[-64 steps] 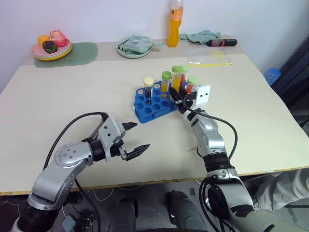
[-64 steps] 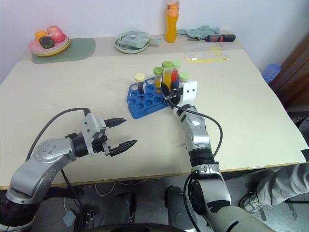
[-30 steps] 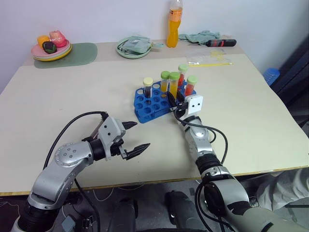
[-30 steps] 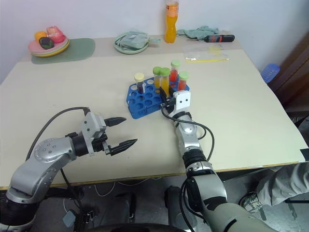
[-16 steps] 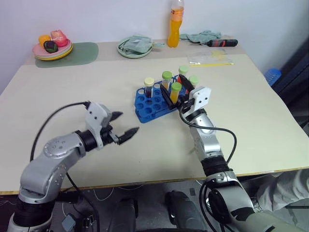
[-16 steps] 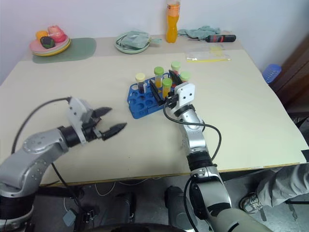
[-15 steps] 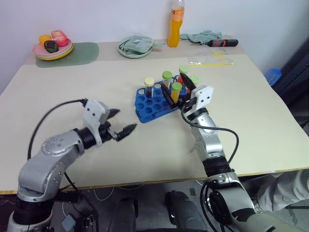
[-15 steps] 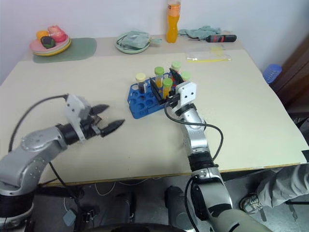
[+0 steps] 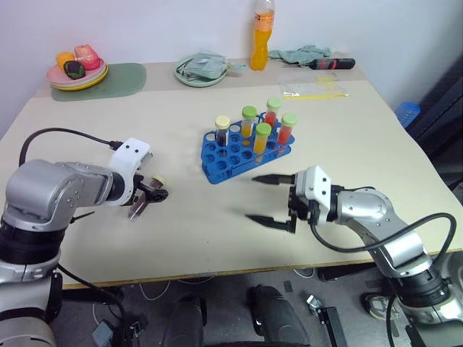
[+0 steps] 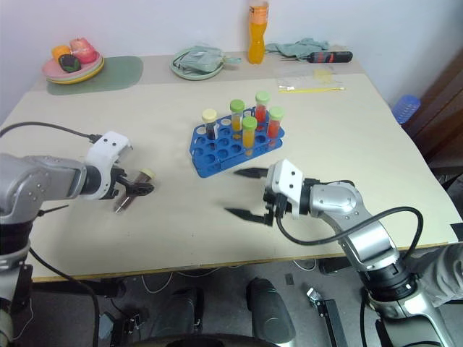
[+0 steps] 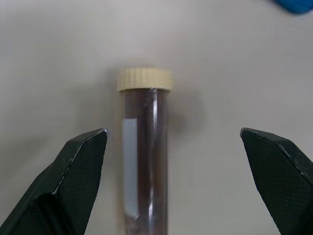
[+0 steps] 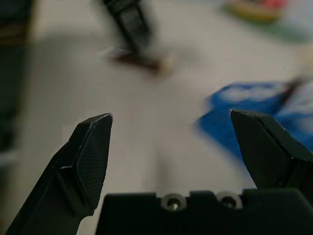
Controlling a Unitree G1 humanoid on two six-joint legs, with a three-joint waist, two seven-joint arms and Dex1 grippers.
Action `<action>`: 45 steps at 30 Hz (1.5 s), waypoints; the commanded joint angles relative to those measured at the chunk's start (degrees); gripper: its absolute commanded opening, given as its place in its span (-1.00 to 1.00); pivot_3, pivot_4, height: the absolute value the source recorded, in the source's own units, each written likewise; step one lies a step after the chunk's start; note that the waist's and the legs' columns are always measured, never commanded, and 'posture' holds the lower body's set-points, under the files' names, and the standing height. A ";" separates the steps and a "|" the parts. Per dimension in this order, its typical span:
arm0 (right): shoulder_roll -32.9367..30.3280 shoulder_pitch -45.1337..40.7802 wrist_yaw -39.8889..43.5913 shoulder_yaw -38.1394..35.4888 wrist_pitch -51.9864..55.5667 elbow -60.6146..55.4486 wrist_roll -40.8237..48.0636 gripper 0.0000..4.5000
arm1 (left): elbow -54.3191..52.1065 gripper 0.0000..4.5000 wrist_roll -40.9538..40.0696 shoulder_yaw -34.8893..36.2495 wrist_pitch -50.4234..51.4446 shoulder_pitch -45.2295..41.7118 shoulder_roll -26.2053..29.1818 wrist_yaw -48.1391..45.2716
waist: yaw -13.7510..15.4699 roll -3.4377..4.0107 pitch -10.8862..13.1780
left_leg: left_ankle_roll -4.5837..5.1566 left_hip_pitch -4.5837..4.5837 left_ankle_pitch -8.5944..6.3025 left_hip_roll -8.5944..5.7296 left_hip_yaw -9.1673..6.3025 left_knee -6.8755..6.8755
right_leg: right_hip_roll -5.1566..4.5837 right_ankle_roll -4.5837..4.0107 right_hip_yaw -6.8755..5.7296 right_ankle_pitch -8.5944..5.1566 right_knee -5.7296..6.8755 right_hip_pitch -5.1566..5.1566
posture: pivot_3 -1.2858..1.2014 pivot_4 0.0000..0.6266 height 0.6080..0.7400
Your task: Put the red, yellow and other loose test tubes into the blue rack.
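Loose cream-capped test tube (image 11: 144, 147), lying flat toward the tabletop's (image 9: 217, 217) left edge.
Long axis level; cap pointed toward blue rack (image 9: 239, 155). Straddled untouched by wide-spread left gripper (image 9: 148, 196). Right gripper (image 9: 266, 199) wide, empty, near front edge.

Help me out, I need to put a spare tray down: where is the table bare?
Bare table lies between the green mat and the blue rack, and again right of the rack toward the table's right edge. The near middle is crowded: the left pincer over a loose tube, and the right pincer.
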 commanded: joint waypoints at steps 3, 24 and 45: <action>1.09 -1.38 -0.80 -0.85 1.04 -3.21 0.45 0.88 | 4.81 1.00 2.14 -4.57 0.48 -2.15 -0.09 0.75 | 0.13 -0.02 0.00 | 0.00 -0.01 0.00 0.00 -0.02 -0.01 | 0.01 -0.01 -0.01 -0.01 0.00 0.00 | 0.03 -0.52 1.00; 5.25 -0.06 -5.95 -1.18 0.80 2.41 -4.01 0.91 | -9.89 -0.60 12.10 10.63 -48.46 8.11 -11.77 3.03 | 2.60 -0.09 -0.03 | -0.13 -0.14 0.07 0.01 0.03 0.07 | -0.15 -0.02 -0.03 0.00 -0.09 -0.03 | 0.03 -0.52 1.00; 7.38 2.64 -11.80 -5.55 -0.12 7.04 -6.48 0.91 | 24.10 -0.60 40.94 -15.06 -88.73 4.37 -45.65 15.19 | 3.15 -0.09 -0.07 | -0.09 -0.04 0.05 -0.12 0.09 0.17 | -0.11 0.06 0.08 0.04 -0.08 0.10 | 0.03 -0.52 1.00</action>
